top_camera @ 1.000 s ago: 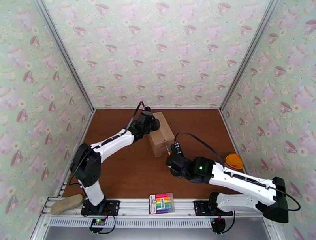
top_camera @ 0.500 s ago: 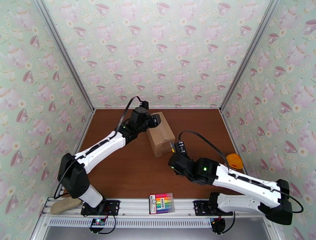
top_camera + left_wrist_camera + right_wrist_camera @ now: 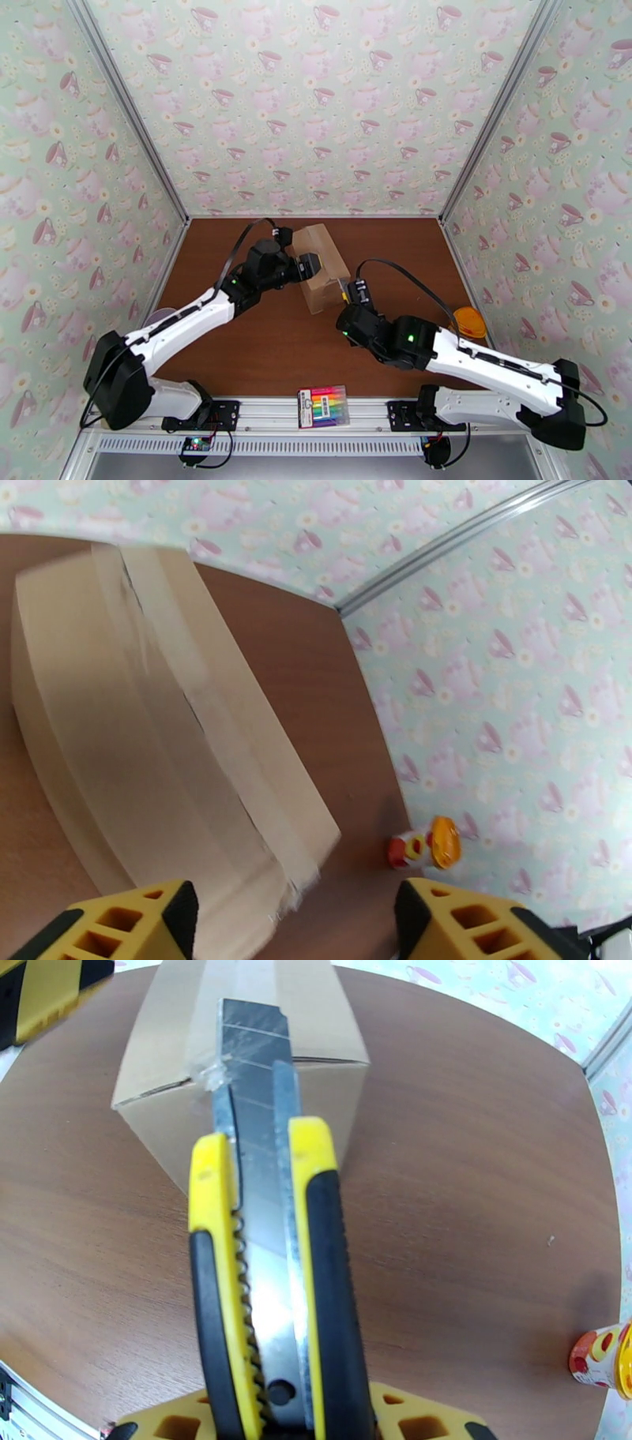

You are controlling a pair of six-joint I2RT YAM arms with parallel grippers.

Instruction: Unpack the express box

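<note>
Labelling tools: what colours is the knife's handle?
Yellow and black; the knife handle shows best in the right wrist view.

Black-white arms point(image 3: 197, 312), yellow pincers point(image 3: 294, 914)

Three-sided booth lined with pale green wallpaper point(image 3: 332, 103) printed with pink teapots and teacups, on walls at 9, 12 and 3 o'clock. Silver metal posts point(image 3: 130, 110) rise in the rear corners at 11 and 1 o'clock. Reddish-brown wood-grain tabletop point(image 3: 261, 347). Slotted silver rail point(image 3: 268, 410) at 6 o'clock. Even, soft light.
</note>
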